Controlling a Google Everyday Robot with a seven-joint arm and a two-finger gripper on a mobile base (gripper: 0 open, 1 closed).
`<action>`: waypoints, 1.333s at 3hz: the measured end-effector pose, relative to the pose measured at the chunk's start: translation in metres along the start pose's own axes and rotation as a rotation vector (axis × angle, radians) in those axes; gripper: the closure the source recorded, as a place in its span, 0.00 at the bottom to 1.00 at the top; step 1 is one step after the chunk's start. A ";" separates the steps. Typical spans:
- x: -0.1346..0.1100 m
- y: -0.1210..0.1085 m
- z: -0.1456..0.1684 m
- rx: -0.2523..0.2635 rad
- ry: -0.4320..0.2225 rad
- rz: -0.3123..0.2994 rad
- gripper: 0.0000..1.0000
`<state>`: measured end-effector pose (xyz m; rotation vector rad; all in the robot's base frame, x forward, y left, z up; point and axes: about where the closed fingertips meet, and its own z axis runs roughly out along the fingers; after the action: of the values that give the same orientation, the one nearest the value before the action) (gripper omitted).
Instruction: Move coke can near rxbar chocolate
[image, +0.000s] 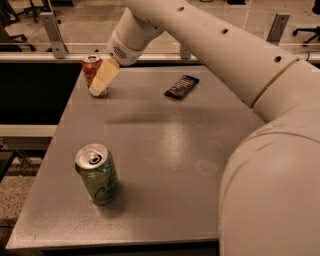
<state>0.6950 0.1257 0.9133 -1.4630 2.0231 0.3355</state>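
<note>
The coke can (90, 68), red-orange with a silver top, stands upright at the table's far left corner. The rxbar chocolate (181, 86), a flat dark bar, lies on the table to its right, near the far edge. My gripper (101, 81), with pale tan fingers, hangs from the white arm right in front of the coke can and overlaps its lower right side. Part of the can is hidden behind the fingers.
A green can (98, 173) with script lettering stands upright near the table's front left. The grey table (165, 150) ends at a rail at the back. My white arm (235, 65) crosses the right side of the view.
</note>
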 end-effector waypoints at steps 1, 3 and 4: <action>-0.021 -0.003 0.016 0.007 -0.019 0.019 0.00; -0.049 -0.016 0.037 0.024 -0.038 0.048 0.00; -0.051 -0.018 0.040 0.016 -0.034 0.042 0.15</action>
<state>0.7347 0.1799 0.9159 -1.3981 2.0268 0.3584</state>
